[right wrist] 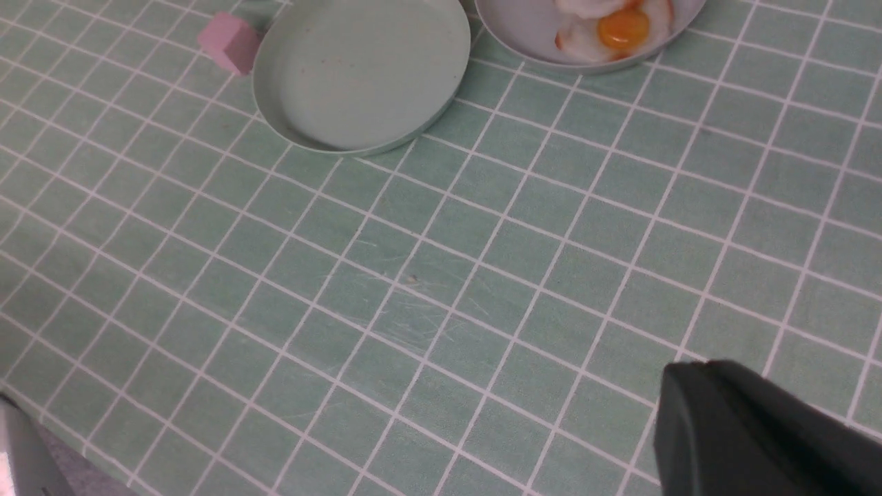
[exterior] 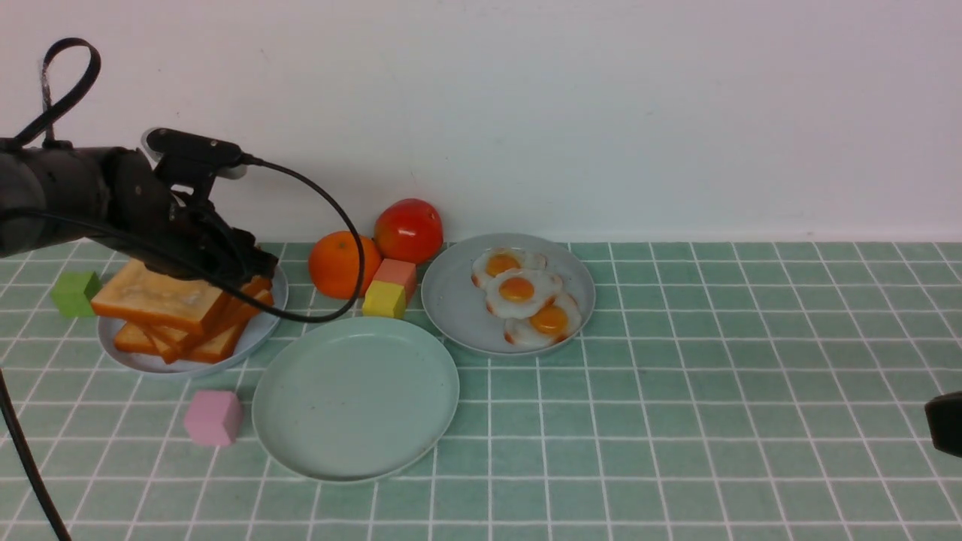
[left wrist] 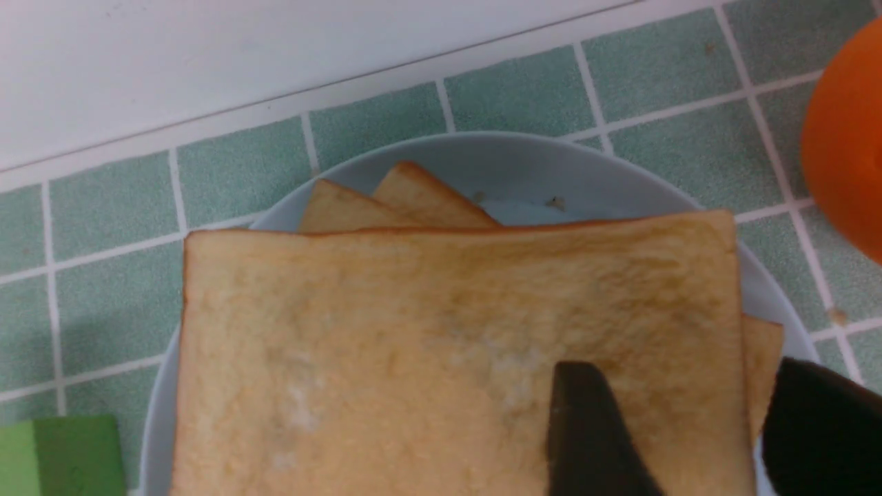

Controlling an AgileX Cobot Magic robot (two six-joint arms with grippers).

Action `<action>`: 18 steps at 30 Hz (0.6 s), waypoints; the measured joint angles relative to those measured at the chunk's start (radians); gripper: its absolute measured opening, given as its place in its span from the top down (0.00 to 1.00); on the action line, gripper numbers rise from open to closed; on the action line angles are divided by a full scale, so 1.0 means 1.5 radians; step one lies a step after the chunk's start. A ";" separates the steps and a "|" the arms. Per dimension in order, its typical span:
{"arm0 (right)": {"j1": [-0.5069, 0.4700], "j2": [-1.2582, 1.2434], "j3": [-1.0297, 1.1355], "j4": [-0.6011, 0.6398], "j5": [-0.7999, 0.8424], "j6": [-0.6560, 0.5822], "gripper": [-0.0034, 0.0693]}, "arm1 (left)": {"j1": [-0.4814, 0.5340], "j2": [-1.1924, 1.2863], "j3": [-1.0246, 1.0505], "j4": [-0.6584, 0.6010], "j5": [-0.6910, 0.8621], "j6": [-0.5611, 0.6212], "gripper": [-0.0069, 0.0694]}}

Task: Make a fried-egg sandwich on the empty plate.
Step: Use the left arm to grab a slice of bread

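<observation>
1. Where the left gripper (left wrist: 682, 386) reaches over the round greyish-blue plate (left wrist: 551, 165) of stacked toast, one dark finger (left wrist: 592, 434) lies on the pale face of the top square toast slice (left wrist: 413, 344), which has an orange-brown crust. The other finger stands just off that slice's edge.
2. The edge sits between the two fingers. They are not yet pinching it, but I cannot tell whether they are closing.
3. Beyond the outer finger is a round orange fruit (left wrist: 851, 138); a green cube (left wrist: 62, 455) lies across the slice from the fingers.
4. The round, shallow, pale mint-green plate (exterior: 353, 398) holds no food. It lies near the left fingers, just beside the toast plate.
5. Three white fried eggs (exterior: 526, 293) with orange yolks rest on a second greyish-blue plate (exterior: 458, 315), between the two grippers.
6. Of the right gripper (right wrist: 751, 427) only a dark part shows, above the green checked tabletop (right wrist: 413, 310) and well apart from every plate, so its grip cannot be told.
</observation>
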 joint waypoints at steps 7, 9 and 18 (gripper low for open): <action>0.000 0.000 0.000 0.006 -0.001 -0.001 0.93 | 0.000 0.009 -0.006 0.013 0.009 0.003 0.63; 0.000 0.000 0.000 0.010 -0.001 -0.001 0.93 | 0.000 0.009 -0.006 0.016 0.011 0.004 0.70; 0.003 -0.004 0.000 0.020 0.013 -0.001 0.92 | -0.001 0.007 -0.006 0.025 0.019 0.004 0.84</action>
